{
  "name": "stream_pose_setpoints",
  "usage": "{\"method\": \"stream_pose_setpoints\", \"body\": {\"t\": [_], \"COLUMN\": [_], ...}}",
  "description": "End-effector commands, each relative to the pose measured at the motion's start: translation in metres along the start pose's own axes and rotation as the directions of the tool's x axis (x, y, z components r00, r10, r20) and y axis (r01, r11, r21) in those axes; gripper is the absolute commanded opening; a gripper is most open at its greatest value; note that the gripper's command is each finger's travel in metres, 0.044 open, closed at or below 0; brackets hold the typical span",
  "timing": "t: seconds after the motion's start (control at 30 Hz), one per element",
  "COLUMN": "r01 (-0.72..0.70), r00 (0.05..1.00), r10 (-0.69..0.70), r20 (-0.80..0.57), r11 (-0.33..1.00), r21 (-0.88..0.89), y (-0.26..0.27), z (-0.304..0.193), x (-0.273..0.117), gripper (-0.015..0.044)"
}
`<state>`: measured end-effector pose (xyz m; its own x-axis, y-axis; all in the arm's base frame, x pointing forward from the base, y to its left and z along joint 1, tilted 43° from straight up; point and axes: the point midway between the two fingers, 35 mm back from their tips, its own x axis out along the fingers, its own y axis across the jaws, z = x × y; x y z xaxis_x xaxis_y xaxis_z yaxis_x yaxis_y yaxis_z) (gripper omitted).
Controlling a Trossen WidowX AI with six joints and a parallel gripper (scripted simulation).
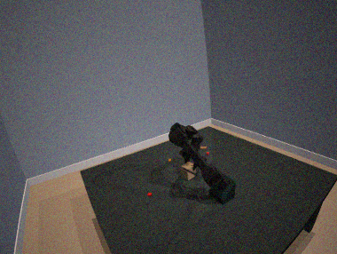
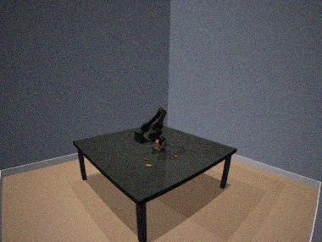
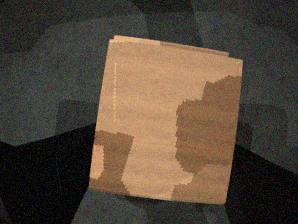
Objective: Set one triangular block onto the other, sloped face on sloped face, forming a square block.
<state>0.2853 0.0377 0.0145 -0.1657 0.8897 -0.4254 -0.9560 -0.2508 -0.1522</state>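
Observation:
My gripper (image 1: 189,162) (image 2: 159,140) is shut on a tan wooden triangular block (image 1: 190,166) (image 3: 155,115), which fills the middle of the wrist view, turned slightly there. Its upper face is patched with shadow. The other triangular block (image 1: 189,175) (image 2: 159,147) shows as tan wood directly below the held one. In the top and exterior views the two are very small and dark and appear close together or touching. Whether the sloped faces meet fully cannot be told. A thin tan strip shows past the held block's top edge in the wrist view.
The dark table (image 1: 133,222) (image 2: 114,169) carries small things: a red one (image 1: 149,194) (image 2: 178,140), an orange one (image 1: 169,160) (image 2: 176,156), another red one (image 1: 207,153) (image 2: 145,159) and a flat orange-tan one (image 1: 203,147) (image 2: 148,165). The arm's base stands beside the blocks.

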Motion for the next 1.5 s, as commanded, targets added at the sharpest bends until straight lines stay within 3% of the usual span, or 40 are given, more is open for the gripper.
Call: {"method": "stream_pose_setpoints", "body": {"t": [0.0,1.47], "r01": [0.005,0.005], "r00": [1.000,1.000], "r10": [-0.005,-0.005], "r20": [0.004,0.005], "r11": [1.000,1.000], "r21": [0.006,0.006], "y": [0.000,0.001], "z": [0.001,0.001], "x": [0.003,0.014], "gripper": [0.0000,0.0000]}}
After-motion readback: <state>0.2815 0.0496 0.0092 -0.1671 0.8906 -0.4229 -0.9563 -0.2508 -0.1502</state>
